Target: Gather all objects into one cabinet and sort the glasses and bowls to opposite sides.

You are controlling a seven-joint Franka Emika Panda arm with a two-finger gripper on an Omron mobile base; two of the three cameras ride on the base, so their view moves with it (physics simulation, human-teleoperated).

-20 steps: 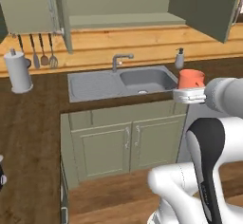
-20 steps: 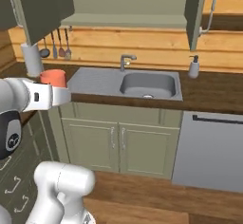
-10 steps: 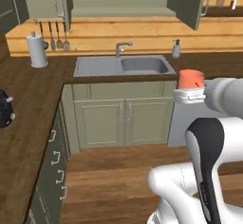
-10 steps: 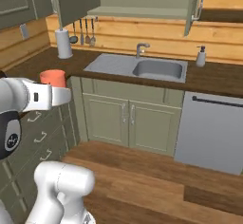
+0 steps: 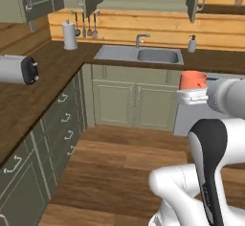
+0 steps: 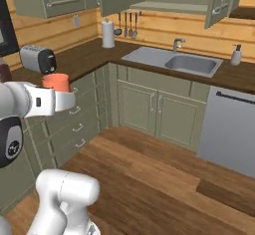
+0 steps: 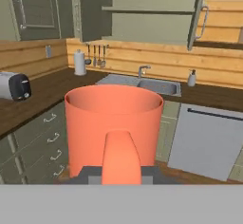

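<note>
The gripper (image 7: pixel 121 173) pinches the small coral-orange handled mug (image 7: pixel 114 126), carried upright; the open olive-green wall cabinet (image 7: pixel 152 12) above the sink sits at twelve o'clock, well apart. By my judgement delivery is pending; its visible shelf looks bare, and the other pieces' whereabouts cannot be told.

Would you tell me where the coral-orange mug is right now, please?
The coral-orange mug is held upright in the gripper, out over the wooden floor, facing the sink and the open wall cabinet above it.

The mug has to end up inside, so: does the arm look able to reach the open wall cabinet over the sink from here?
Probably not yet. The gripper holds the coral-orange mug well back, with open floor and the sink counter between it and the cabinet.
</note>
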